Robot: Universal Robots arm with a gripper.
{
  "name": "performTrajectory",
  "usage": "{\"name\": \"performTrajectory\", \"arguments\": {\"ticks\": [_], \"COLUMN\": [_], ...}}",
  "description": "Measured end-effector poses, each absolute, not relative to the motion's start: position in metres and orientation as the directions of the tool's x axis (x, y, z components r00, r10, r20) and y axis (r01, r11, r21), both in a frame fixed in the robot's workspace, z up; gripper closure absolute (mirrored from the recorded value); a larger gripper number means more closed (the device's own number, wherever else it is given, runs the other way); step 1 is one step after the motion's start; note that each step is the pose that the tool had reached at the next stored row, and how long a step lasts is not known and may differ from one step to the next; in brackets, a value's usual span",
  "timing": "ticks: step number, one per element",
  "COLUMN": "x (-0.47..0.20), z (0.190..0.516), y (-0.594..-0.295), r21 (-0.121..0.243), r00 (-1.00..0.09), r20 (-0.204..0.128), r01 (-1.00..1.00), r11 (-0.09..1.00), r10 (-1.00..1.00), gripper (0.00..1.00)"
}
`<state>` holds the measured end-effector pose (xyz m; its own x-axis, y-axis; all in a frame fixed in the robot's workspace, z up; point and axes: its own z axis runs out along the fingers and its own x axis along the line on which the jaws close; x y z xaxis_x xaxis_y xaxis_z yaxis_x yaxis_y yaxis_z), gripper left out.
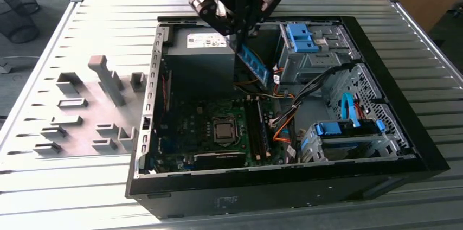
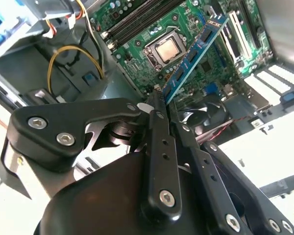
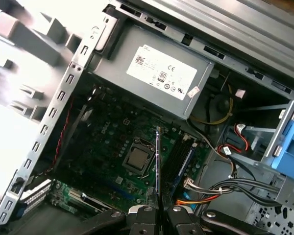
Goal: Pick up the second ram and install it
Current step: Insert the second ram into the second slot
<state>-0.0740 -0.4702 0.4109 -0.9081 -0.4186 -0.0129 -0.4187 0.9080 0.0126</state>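
Pinching the second ram (image 1: 255, 63), a thin blue-green circuit-board stick, by one end, the black claw (image 1: 239, 36) hung above the open black computer case (image 1: 289, 184); pickup was done, while seating into the black memory slots (image 1: 256, 127) below the claw remained.

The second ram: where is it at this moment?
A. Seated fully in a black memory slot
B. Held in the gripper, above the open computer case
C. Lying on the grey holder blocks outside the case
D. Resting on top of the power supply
B: the gripper is shut on the second ram, which hangs in the air over the motherboard, clear of the memory slots.
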Motion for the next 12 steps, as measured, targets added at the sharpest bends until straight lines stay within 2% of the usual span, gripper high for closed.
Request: {"name": "performTrajectory", "arguments": {"ticks": [12], "x": [-0.0740], "z": [0.4104], "y": [-0.4703], "r21": [0.011], "r00": [-0.934], "r20": [-0.012], "r01": [-0.358], "r11": [0.934], "r10": [-0.358], "gripper": [0.86]}}
